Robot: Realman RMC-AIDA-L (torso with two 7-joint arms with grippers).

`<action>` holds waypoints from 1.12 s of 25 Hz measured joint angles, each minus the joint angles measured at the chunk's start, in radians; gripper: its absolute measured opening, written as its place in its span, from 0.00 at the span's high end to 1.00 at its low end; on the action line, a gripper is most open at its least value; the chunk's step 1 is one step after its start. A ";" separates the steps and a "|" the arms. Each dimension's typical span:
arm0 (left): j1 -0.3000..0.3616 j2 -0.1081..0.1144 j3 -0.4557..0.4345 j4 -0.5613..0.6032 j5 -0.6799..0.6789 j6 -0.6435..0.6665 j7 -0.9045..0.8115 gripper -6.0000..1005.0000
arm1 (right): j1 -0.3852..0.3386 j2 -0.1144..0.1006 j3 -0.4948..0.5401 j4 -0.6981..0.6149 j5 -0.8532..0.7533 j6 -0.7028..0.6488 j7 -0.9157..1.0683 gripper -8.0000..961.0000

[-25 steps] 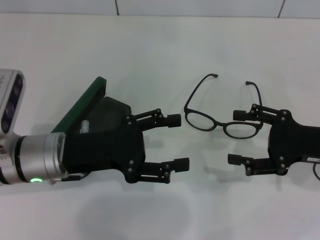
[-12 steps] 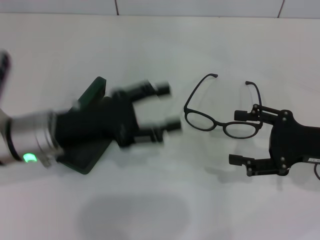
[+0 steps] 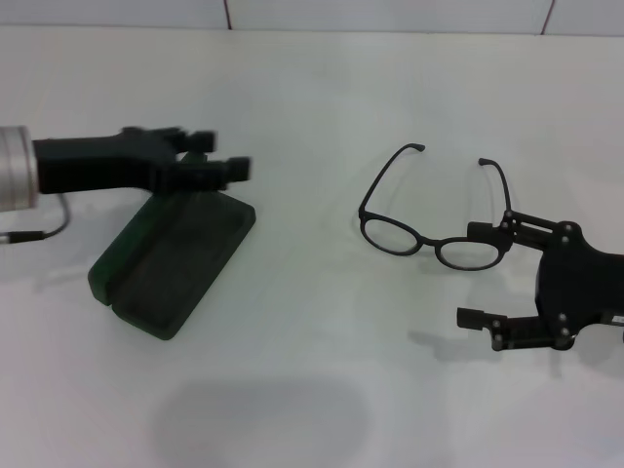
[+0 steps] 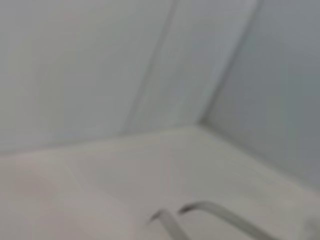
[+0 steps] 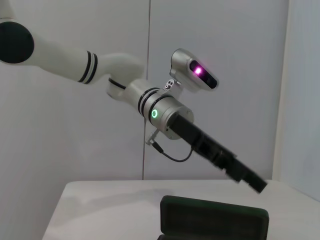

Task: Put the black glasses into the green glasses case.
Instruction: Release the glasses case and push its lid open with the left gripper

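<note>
since a second ago the left tool (image 3: 210,156) has swung out to the left off the green glasses case (image 3: 171,263), now hovering over its far end with fingers seemingly close together but side-on, so i cannot tell its state, and the open case lies mostly exposed on the left of the tabletop (image 3: 312,88), apparently to free the interior. the right tool (image 3: 487,278) has slid slightly toward the robot and rests released, its far finger just beside the right lens of the black glasses (image 3: 434,229), which lie unmoved, well apart from the case.
</note>
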State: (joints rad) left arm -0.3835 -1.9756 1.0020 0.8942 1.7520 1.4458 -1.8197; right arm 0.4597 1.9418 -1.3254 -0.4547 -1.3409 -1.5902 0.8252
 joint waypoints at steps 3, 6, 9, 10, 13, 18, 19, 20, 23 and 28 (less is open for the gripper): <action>0.019 -0.037 -0.072 0.108 0.163 -0.004 -0.066 0.13 | -0.003 -0.003 0.000 0.002 0.000 0.000 0.000 0.08; 0.050 -0.066 -0.107 0.193 0.242 -0.003 -0.094 0.14 | -0.003 -0.004 0.000 0.003 0.000 0.000 -0.001 0.08; 0.086 -0.083 -0.115 0.253 0.281 -0.004 -0.109 0.15 | -0.003 -0.004 0.000 0.003 -0.001 -0.001 -0.004 0.08; 0.094 -0.086 -0.117 0.264 0.292 -0.005 -0.111 0.15 | -0.003 -0.004 0.000 0.002 -0.003 -0.001 -0.004 0.08; 0.106 -0.097 -0.125 0.276 0.337 -0.009 -0.116 0.16 | 0.000 -0.004 0.000 0.002 -0.011 -0.001 -0.004 0.08; 0.097 -0.112 -0.132 0.282 0.411 -0.011 -0.126 0.17 | 0.008 -0.002 0.000 0.001 -0.014 0.002 -0.005 0.08; 0.094 -0.112 -0.132 0.282 0.423 -0.013 -0.134 0.17 | 0.009 -0.002 0.000 0.001 -0.014 0.002 -0.005 0.08; 0.090 -0.112 -0.133 0.282 0.434 -0.017 -0.146 0.17 | 0.009 -0.001 0.000 0.001 -0.014 0.002 -0.005 0.08; 0.084 -0.111 -0.133 0.283 0.459 -0.033 -0.171 0.18 | 0.010 -0.001 0.000 0.001 -0.014 0.001 -0.005 0.08; 0.082 -0.109 -0.130 0.284 0.462 -0.035 -0.174 0.32 | 0.009 0.001 0.000 0.001 -0.014 0.000 -0.005 0.08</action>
State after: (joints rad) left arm -0.3018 -2.0843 0.8716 1.1781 2.2136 1.4103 -1.9941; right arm 0.4687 1.9425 -1.3253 -0.4541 -1.3546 -1.5898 0.8206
